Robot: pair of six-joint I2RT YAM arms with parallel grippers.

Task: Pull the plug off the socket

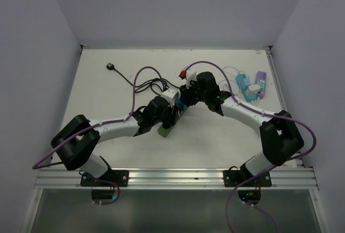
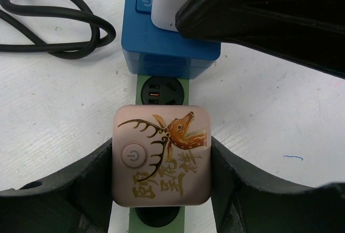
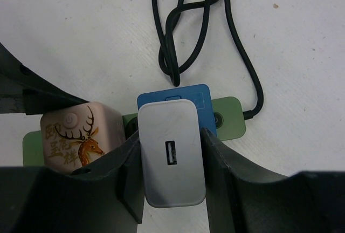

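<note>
Right gripper [image 3: 171,152]: jaws closed snug on the flanks of the white charger [image 3: 167,120], which sits in the blue adapter block [image 3: 188,95] on the green power strip [image 3: 229,117]. Left gripper [image 2: 161,163]: about half open, clamped either side of the deer-printed cube [image 2: 145,190], also seated on the strip. Judgement: the charger is the plug to free. The left arm should press down as an anchor while the right draws straight up along the pins, without rocking, or the blue block may come away too. The right wrist view alone shows the charger's USB port and the black cable [image 3: 178,28] entering the strip's end. The left wrist view alone shows an empty outlet between cube and block. Only the overhead shows the cable's loose plug [image 1: 111,66] near the table's far edge.
</note>
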